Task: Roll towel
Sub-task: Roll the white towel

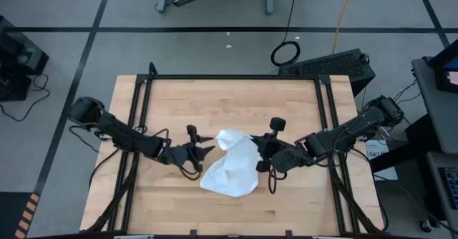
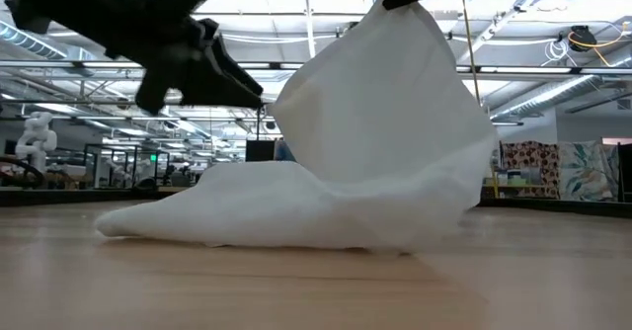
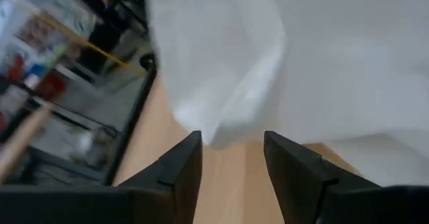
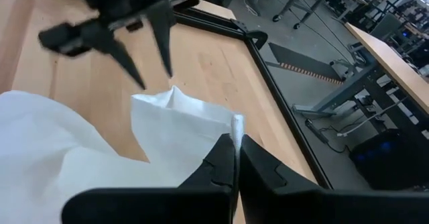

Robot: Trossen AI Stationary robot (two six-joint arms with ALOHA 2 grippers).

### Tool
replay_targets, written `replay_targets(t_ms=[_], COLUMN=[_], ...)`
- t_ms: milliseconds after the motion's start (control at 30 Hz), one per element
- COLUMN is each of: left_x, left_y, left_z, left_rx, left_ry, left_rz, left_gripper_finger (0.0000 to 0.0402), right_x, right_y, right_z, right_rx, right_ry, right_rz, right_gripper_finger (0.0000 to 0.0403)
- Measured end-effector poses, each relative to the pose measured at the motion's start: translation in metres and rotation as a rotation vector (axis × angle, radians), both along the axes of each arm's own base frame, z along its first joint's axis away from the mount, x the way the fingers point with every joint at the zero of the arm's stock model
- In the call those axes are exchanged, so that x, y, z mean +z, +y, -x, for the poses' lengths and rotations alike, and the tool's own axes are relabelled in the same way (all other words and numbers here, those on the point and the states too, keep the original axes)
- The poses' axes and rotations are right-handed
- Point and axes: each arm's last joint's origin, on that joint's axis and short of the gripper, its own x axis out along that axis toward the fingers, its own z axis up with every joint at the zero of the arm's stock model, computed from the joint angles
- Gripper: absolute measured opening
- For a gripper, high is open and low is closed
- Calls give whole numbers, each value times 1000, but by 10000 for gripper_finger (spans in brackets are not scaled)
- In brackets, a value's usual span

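Note:
The white towel (image 1: pixel 230 166) lies crumpled at the middle of the wooden table (image 1: pixel 215 103), its right part raised into a tall peak (image 2: pixel 395 83). My right gripper (image 1: pixel 259 152) is shut on that raised part. From the left, my left gripper (image 1: pixel 209 147) stands open just short of a raised fold of the towel (image 4: pixel 171 96). Its two fingers (image 3: pixel 184 160) point at the cloth, and no touch shows. In the right wrist view the left gripper (image 4: pixel 155 81) hovers above the fold. My right gripper pinches the towel's upper edge (image 4: pixel 236 125) between its two shut fingers, coming from the table's right and slanting down. The cloth hangs from the hold in a broad sheet (image 2: pixel 385 123). The towel's lower part (image 2: pixel 247 216) rests spread on the table.
Black frame rails run along the table's left side (image 1: pixel 139 124) and right side (image 1: pixel 328 117). Bare wood shows at the far edge (image 1: pixel 229 96) and the near edge (image 1: pixel 236 214).

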Motion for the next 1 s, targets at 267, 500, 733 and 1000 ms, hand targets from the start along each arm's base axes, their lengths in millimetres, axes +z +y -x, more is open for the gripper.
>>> replay_targets(t_ms=[267, 500, 733, 1000], left_x=[-25, -29, -28, 6], left_y=[1, 2, 0, -9], left_z=[-20, -24, -23, -5], left_rx=[113, 145, 97, -148], left_ry=[-53, -73, 0, 60], left_rz=[-149, -191, -321, -386], left_gripper_finger=[167, 120, 10, 3], right_x=[0, -1, -2, -8], right_y=[-2, -1, -2, -2], right_z=[0, -1, 0, 2], right_rx=[-9, 3, 5, 97], right_ry=[0, 3, 14, 110], right_rz=[-4, -26, -24, -81], right_gripper_finger=[0, 0, 0, 0])
